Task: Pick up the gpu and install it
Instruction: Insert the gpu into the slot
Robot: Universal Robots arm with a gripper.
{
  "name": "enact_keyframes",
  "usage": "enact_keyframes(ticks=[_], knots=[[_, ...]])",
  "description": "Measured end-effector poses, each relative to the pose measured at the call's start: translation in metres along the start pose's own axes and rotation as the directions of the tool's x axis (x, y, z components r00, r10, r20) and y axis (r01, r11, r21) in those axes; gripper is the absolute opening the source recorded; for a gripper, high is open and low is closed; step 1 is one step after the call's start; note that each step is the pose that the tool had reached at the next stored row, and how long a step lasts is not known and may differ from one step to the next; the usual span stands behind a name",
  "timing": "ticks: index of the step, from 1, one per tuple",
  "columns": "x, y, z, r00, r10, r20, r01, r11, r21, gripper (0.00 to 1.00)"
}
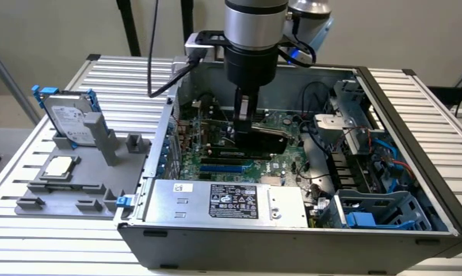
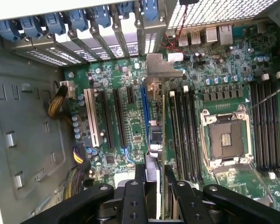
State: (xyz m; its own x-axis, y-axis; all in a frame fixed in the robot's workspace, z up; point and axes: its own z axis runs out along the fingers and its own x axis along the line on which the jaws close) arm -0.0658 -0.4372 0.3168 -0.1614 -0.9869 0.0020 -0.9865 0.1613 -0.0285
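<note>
Fingers clamped on the gpu, centre frame in the exterior view, down inside the case. Card stands on edge over the motherboard, silver bracket toward the rear slots

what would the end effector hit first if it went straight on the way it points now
The gpu held in the end effector would touch first, on the motherboard at or beside the blue slot; depth is unclear.
</note>
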Motion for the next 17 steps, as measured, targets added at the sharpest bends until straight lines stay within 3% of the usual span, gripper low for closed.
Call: enact_keyframes(ticks=[4, 17], knots=[[0.003, 0.0110, 0.0058, 1.0000, -0.006, 0.0008, 0.006, 1.0000, -0.0001, 0.27], [0.017, 0.0332, 0.0167, 0.9989, -0.046, 0.0106, 0.046, 0.9989, -0.0011, 0.27]])
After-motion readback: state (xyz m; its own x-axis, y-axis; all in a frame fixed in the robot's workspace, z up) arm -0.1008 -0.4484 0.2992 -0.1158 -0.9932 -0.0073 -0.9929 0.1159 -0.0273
